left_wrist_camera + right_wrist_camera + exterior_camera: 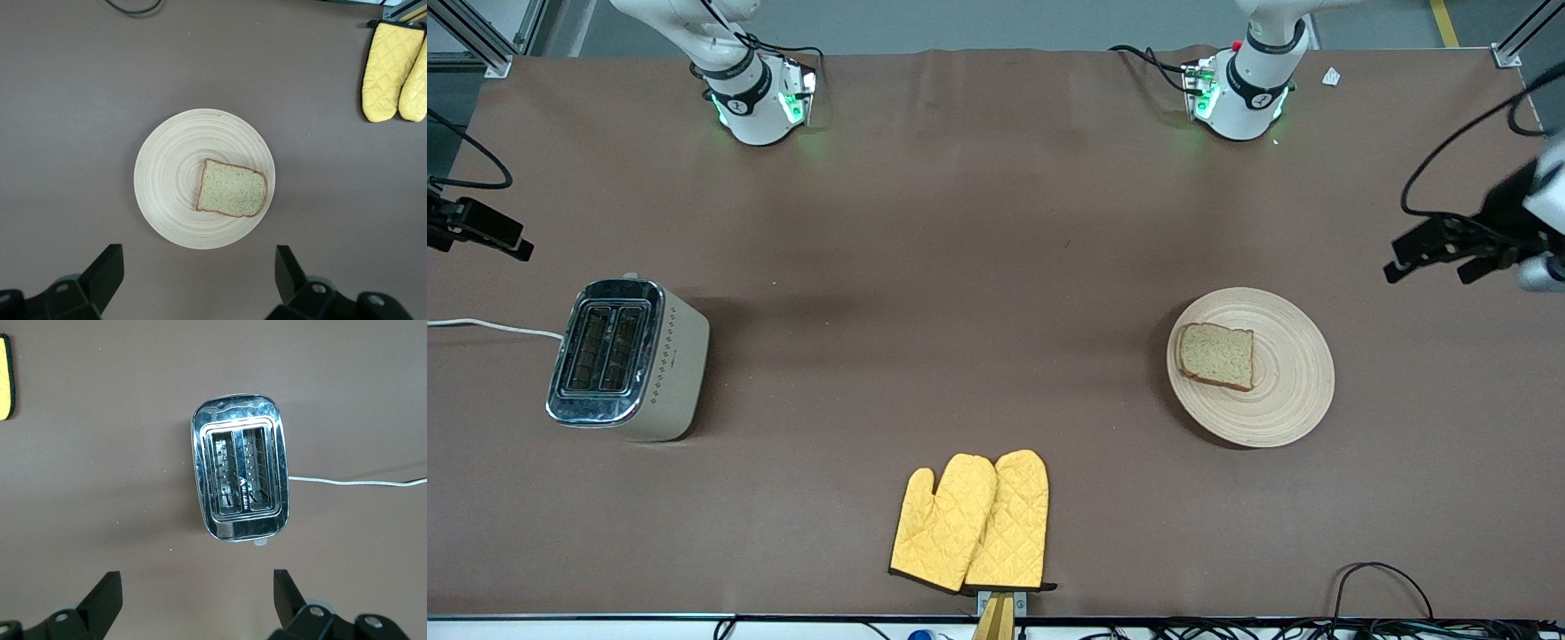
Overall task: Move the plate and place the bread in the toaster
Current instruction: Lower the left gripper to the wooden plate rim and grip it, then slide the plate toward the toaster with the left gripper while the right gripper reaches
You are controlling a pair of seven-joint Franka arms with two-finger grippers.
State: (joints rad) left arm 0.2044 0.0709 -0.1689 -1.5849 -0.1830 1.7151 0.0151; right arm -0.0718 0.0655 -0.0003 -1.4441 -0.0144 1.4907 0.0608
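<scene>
Wooden plate (1272, 391), its bread (1216, 356) unsecured, could shed it if tilted; left gripper (1436, 253) and right gripper (485, 233) are seen open.

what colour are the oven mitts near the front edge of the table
Bright yellow, quilted in a diamond pattern, with dark trim at the cuffs; the oven mitts show best in the front view.

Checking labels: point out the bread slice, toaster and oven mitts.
bread slice (1216, 356), front view, middle of the slice
toaster (605, 348), front view, chrome top between the slots
oven mitts (974, 524), front view, where the mitts overlap
</scene>
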